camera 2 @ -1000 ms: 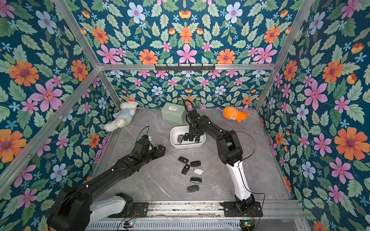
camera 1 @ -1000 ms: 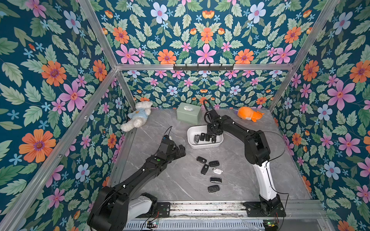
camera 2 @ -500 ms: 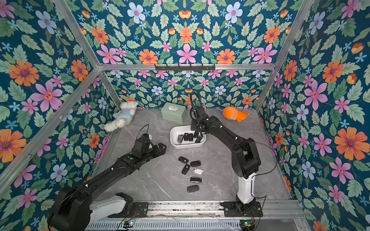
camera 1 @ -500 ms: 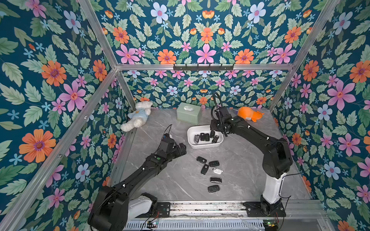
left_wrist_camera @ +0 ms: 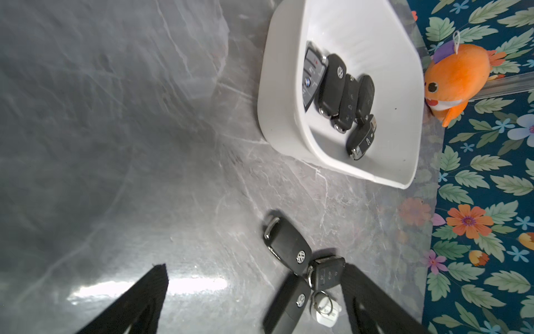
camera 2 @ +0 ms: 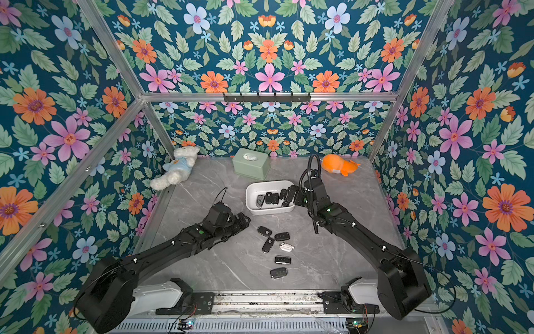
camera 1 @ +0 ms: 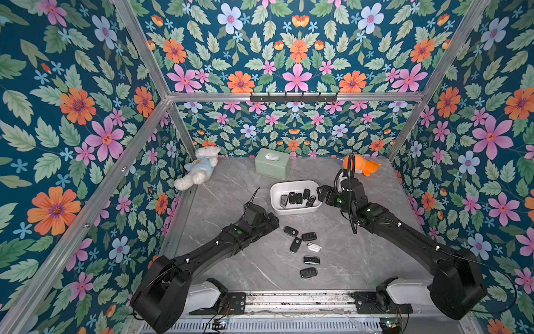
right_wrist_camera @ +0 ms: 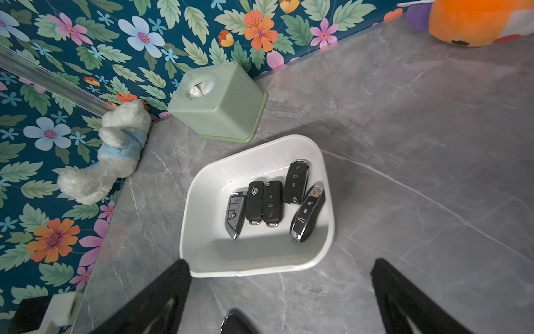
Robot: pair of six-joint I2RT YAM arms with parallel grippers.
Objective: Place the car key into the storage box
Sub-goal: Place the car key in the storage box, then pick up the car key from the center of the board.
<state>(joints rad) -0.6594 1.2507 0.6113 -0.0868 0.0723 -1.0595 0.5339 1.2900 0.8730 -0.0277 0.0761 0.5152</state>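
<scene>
The white storage box point(camera 1: 294, 183) point(camera 2: 270, 184) sits mid-table with several dark car keys point(camera 1: 297, 198) lying in it, a silver-trimmed one point(right_wrist_camera: 307, 214) nearest my right arm. Several more car keys point(camera 1: 295, 245) and a small white fob point(camera 1: 313, 247) lie loose on the grey table in front of the box. My right gripper point(camera 1: 322, 193) point(right_wrist_camera: 280, 263) hangs open and empty just off the box's right end. My left gripper point(camera 1: 273, 221) point(left_wrist_camera: 254, 270) is open, low beside the loose keys, three of which point(left_wrist_camera: 287, 300) show between its fingers.
A sage-green tissue box point(camera 1: 273, 163) stands behind the storage box. A white teddy point(camera 1: 199, 170) lies at the back left and an orange plush point(camera 1: 359, 166) at the back right. Flowered walls close three sides; a metal rail point(camera 1: 289, 300) runs along the front.
My right gripper has opened and drawn back to the right from over the box, leaving the silver-trimmed key inside. The left arm has moved a little closer to the loose keys.
</scene>
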